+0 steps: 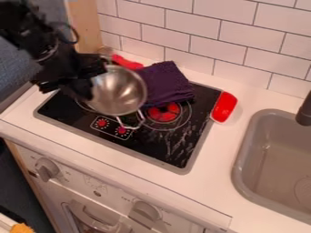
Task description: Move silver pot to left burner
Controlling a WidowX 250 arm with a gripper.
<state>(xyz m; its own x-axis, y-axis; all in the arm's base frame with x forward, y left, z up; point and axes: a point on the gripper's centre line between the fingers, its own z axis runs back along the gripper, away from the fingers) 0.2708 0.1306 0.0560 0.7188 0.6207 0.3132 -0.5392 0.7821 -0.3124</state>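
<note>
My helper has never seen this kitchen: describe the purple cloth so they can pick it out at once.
Find the black cooktop in the white counter, left of the grey sink. Toward its back edge, between the silver pot and the red object, lies a folded cloth. Its dark purple fabric sets it apart from those shiny and red neighbours.
</note>
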